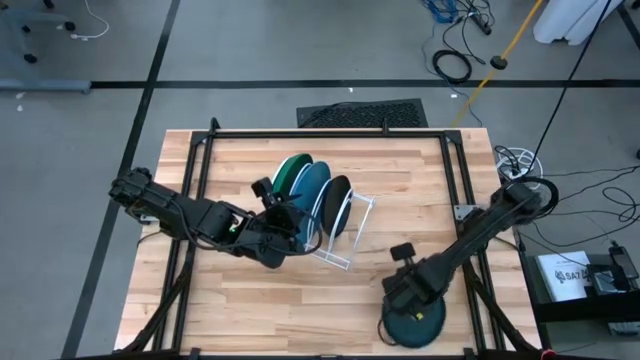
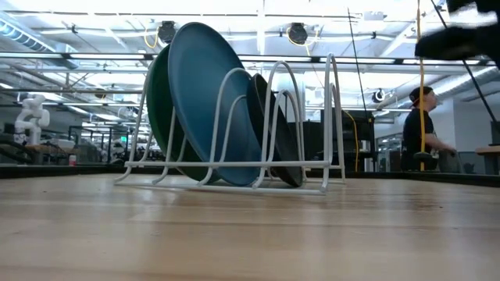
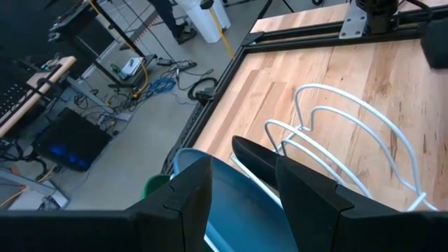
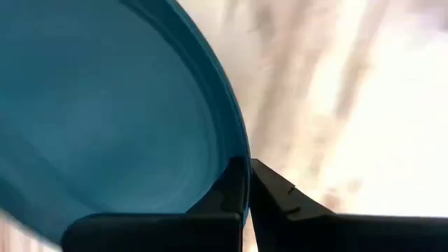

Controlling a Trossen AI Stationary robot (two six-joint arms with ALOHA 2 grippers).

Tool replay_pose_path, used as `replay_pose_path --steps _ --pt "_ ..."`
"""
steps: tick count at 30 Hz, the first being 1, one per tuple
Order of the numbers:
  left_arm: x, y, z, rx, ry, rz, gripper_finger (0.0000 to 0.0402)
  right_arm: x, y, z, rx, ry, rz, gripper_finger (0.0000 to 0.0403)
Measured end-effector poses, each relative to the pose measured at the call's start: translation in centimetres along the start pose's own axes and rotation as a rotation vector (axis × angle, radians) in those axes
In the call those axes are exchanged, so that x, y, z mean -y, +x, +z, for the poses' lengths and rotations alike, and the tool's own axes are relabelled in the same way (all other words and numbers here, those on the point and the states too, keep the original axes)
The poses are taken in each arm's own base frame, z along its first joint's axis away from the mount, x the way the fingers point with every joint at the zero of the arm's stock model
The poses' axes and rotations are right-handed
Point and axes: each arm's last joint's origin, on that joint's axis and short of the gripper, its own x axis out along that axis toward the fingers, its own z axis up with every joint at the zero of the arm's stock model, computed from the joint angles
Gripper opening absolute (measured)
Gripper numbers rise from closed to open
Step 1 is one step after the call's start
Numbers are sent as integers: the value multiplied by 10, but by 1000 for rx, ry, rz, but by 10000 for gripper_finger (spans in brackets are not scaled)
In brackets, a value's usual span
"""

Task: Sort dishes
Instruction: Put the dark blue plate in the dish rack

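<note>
A white wire rack stands mid-table. A green plate, a blue plate and a smaller black plate stand on edge in its slots; all three also show in the low view, with the blue plate in the middle. My left gripper is open at the rack's near-left side. In the left wrist view its fingers stand on either side of the blue plate's edge, apart from it. My right gripper is shut on a dark teal plate near the table's near edge. My right gripper pinches the dark teal plate's rim between its two fingers, one finger on each face. The plate stretches away from the fingers toward the table's near edge. Whether it is clear of the table, I cannot tell.
A black frame runs around the tabletop. The rack's right-hand slots hold nothing. Bare wood lies near left of the rack. A person stands in the room beyond the table.
</note>
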Motion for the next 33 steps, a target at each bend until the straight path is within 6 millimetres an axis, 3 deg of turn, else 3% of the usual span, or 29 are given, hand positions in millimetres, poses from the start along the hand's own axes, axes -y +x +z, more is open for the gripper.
replay_pose_path --steps 7,16,25,33 --pt "-3 3 1 -5 -7 11 169 27 -56 -30 267 184 -200 0" --pt "-3 3 0 -6 4 11 169 53 -108 -59 640 220 -488 0" --pt "-3 3 0 -4 41 24 169 65 -150 -59 882 122 -836 0" --pt "-4 5 1 -5 52 32 169 74 -178 -43 862 17 -1064 0"
